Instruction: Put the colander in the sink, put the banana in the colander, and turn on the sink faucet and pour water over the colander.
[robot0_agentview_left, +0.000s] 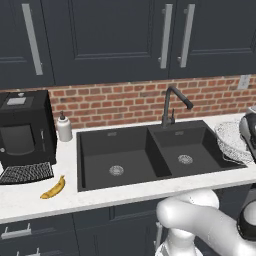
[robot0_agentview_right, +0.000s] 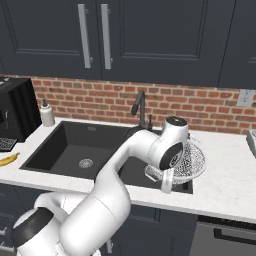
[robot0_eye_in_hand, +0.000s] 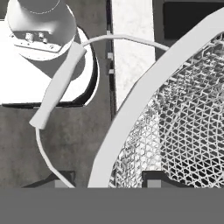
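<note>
A: Where is the silvery-white wire-mesh colander (robot0_agentview_right: 191, 161)?

B: At the right end of the matte black double-basin sink (robot0_agentview_left: 120, 150). In the right base view it hangs tilted over the narrower basin's right edge, half above the white speckled table (robot0_agentview_right: 225, 185). In the left base view it sits at about three o'clock from the sink.

A: And the pincer (robot0_eye_in_hand: 105, 183)?

B: The hand view shows its two dark tips either side of the colander's thin rim, one outside, one over the mesh. It appears to pinch the rim, though the contact itself lies at the frame's bottom edge, so I hedge a little.

A: The small curved yellow banana (robot0_agentview_left: 54, 188)?

B: On the table at about eight o'clock from the wide basin, just below the flat dark mesh tray (robot0_agentview_left: 26, 173), well apart from the colander.

A: The faucet?

B: The slim dark grey gooseneck faucet (robot0_agentview_left: 172, 104) stands behind the sink, at twelve o'clock from the divider, spout head angled down to the right. A white soap dispenser bottle (robot0_agentview_left: 64, 127) stands at the sink's far left corner, beside a black boxy appliance (robot0_agentview_left: 25, 127).
</note>
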